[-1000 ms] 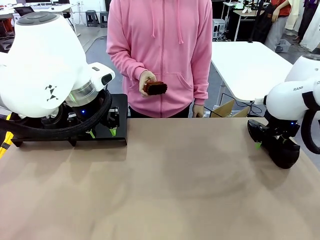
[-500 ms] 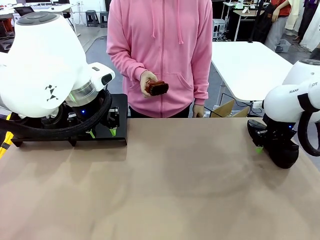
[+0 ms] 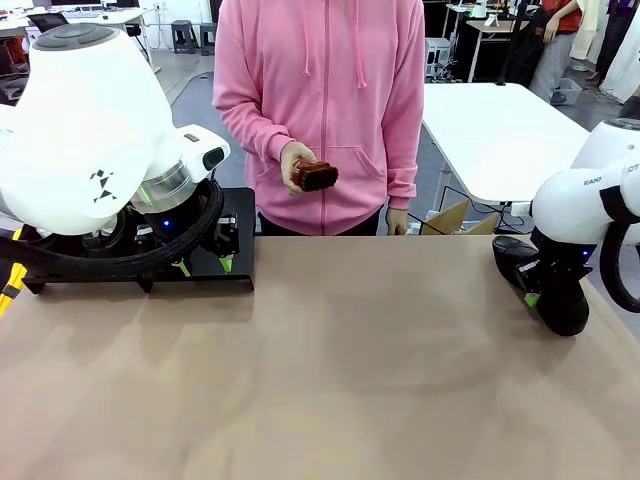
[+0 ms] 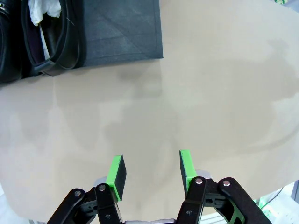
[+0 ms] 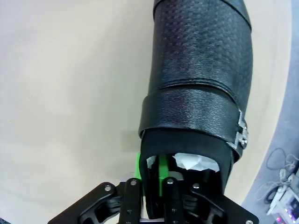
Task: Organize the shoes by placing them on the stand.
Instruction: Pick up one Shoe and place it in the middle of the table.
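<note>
Shoe [image 5: 198, 70] fills the upper right of my right wrist view, long axis running straight up from my right gripper [image 5: 152, 175], pinched shut on its collar, while the stand [image 3: 235, 215] sits mid-left beside my half-open, empty left gripper [image 4: 152, 170].

Front view across table [image 3: 330, 380]; wrist views downward, perhaps sharing it.

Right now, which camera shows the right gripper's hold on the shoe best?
The right wrist view: the right gripper pinches the collar of the shoe, one pad inside by the paper. In the front view the arm hides that grip. The left wrist view shows other shoes.
</note>
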`<state>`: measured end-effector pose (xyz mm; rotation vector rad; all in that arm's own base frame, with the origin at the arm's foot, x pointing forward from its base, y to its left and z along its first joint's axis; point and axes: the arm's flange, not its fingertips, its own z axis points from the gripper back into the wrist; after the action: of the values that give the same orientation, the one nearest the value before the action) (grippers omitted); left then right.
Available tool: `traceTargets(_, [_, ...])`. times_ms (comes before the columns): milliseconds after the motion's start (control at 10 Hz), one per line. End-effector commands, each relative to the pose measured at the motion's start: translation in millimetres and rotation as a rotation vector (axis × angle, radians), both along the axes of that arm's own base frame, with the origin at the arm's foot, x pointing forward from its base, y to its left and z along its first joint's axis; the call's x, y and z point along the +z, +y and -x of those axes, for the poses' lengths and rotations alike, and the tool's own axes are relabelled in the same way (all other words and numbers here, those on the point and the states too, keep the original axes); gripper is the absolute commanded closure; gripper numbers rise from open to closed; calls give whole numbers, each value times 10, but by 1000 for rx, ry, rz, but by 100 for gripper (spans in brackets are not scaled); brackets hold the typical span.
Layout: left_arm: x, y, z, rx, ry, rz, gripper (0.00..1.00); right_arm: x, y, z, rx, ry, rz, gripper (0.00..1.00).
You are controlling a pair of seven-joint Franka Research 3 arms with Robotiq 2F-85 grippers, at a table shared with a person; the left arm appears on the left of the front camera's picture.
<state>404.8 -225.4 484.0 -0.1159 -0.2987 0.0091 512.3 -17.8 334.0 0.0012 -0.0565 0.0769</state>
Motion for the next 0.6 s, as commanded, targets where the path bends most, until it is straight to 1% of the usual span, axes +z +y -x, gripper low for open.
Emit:
traceTargets(0, [12, 5, 1, 8, -16, -12, 39, -57, -22, 8, -16, -12, -36, 100])
traceTargets(200, [12, 5, 1, 8, -16, -12, 39, -53, -48, 12, -33, -29, -59, 100])
traceTargets(300, [12, 5, 1, 8, -16, -12, 39, -7, -27, 18, -81, -42, -56, 100])
traceTargets(400, [12, 5, 1, 8, -16, -12, 39, 130, 16, 25, -160, -28, -56, 100])
traceTargets(500, [12, 5, 1, 8, -16, -12, 39, 381, 98, 34, -347, -47, -37, 100])
